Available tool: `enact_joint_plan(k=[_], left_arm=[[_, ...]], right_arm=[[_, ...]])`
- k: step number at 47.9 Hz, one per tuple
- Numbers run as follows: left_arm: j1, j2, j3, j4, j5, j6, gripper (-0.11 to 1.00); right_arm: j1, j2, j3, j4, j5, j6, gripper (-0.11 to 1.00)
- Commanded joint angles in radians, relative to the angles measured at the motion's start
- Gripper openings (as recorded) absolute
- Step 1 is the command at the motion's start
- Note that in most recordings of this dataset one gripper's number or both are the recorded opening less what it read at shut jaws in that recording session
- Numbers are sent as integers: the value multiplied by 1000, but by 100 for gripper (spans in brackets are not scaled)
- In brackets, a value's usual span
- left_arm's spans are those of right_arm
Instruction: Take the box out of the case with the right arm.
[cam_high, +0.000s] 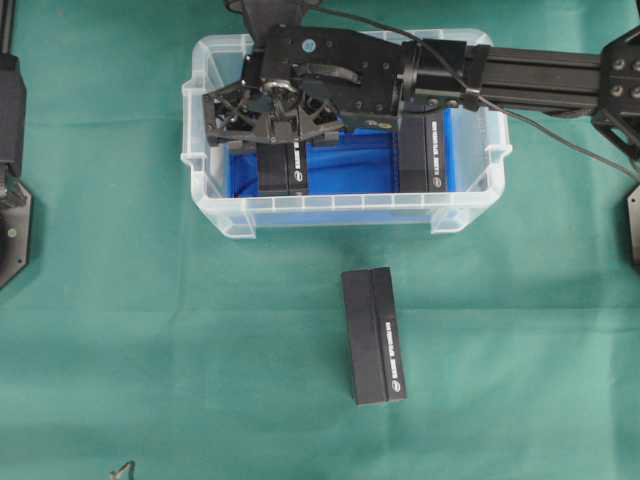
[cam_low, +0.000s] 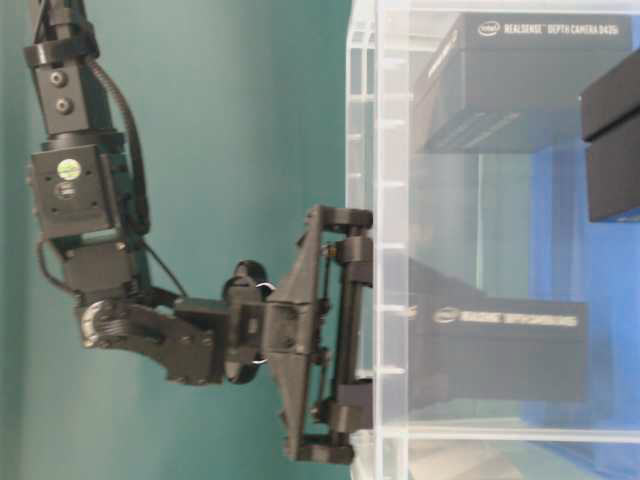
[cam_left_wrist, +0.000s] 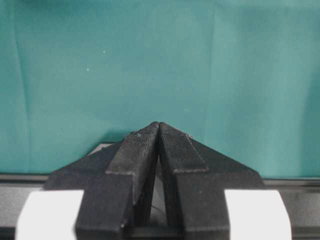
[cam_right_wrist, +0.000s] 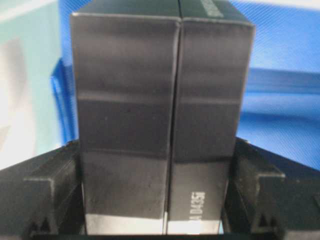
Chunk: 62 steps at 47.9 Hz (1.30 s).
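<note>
Right gripper (cam_high: 272, 128) reaches into case (cam_high: 215, 215) near its left wall, jaws clamped on flanks of upright black box (cam_right_wrist: 160, 120), firm side grip suited to lifting. Left gripper (cam_left_wrist: 159, 150) closed, empty.

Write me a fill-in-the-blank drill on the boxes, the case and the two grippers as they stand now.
1. The right gripper is closed on a black box inside the ____.
2. The case has a lining coloured ____.
3. One more black box lies outside the case on the ____ cloth.
4. The left gripper holds nothing; its jaws are ____.

Missing words: case; blue; green; shut
</note>
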Motion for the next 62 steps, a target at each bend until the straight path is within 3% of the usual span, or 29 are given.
enact_joint_plan(k=[1,30,62], left_arm=[[-3,-3,-26,2,-5,0,0],[-3,-5,-28,2,-3,0,0],[-3,-5,-26,2,-3,-2,0]], right_arm=[[5,-78,-75,-21,44,-3,65],[32,-81,-396,-138,333,-3,65],[40,-81,-416,-149,344,-5,65]])
